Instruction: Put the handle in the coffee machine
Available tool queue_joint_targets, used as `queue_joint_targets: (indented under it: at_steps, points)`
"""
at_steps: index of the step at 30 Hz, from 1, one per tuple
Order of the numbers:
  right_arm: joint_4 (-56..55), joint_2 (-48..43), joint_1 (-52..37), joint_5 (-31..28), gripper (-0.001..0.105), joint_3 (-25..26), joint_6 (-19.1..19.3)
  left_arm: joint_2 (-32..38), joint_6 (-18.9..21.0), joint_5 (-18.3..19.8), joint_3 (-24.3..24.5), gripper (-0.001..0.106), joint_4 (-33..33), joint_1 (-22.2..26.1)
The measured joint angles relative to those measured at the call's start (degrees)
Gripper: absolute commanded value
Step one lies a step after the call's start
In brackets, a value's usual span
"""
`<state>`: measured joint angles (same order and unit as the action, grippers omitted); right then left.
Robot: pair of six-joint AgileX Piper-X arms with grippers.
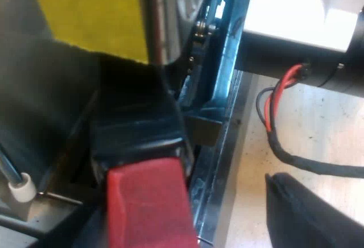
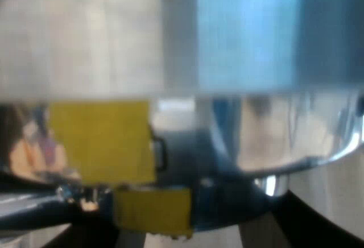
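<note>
The dark handle [image 1: 136,134], red end [image 1: 148,202] outward, runs up to the machine [image 1: 34,106] under a yellow patch [image 1: 91,15]. Beside it are a metal rim [image 1: 227,145] and the pale, speckled counter [image 1: 318,140]. The left gripper [image 1: 193,231] is open, with the handle's red end between its fingers. I cannot tell the right gripper's [image 2: 187,239] state.

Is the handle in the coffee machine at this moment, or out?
At the machine; locked in or not, cannot tell. The handle runs from its red end to the machine, where its metal head is hidden.
</note>
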<state>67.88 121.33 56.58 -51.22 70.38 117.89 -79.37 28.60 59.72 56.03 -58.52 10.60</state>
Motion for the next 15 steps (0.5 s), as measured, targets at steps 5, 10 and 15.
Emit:
queue_joint_targets:
  at_steps: [5,10,15]
  points:
    - [0.18,0.0,0.0,0.04,0.039,0.0,0.32,0.0,-0.33,-0.01,0.0,0.057,-0.31,0.0]
    - [0.37,0.0,0.0,0.04,0.039,0.0,0.43,0.0,-0.33,-0.12,0.0,0.057,0.09,0.0]
    - [0.47,0.0,0.0,0.04,0.039,0.0,0.58,0.19,-0.33,-0.14,0.0,0.057,1.26,0.38]
